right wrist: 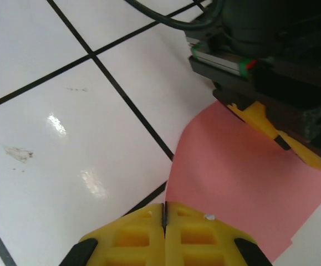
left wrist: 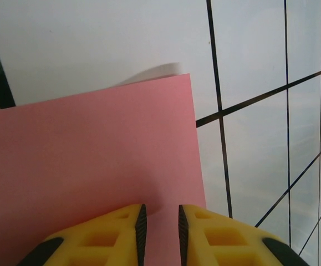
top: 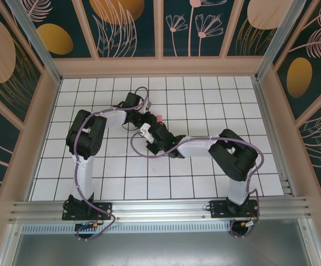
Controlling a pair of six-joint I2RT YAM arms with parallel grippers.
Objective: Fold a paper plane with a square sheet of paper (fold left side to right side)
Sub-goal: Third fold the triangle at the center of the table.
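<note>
No text, label or number can be read anywhere.

We count two arms, the left arm (top: 85, 138) and the right arm (top: 232, 152); two black bases (top: 87, 210), one under each arm; two grippers, the left gripper (left wrist: 161, 213) and the right gripper (right wrist: 164, 209); four yellow fingers (left wrist: 124, 216), two to each gripper; one pink sheet of paper (left wrist: 93, 160); one white tiled table (top: 204, 100).

From my feed I see the table (top: 204, 100), glossy white tiles ruled by dark grid lines, with a faint smudge (right wrist: 19, 152) on one tile. Dark teal wall panels (top: 132, 27) with plant drawings enclose it. An aluminium rail (top: 160, 209) runs along its near edge.
</note>
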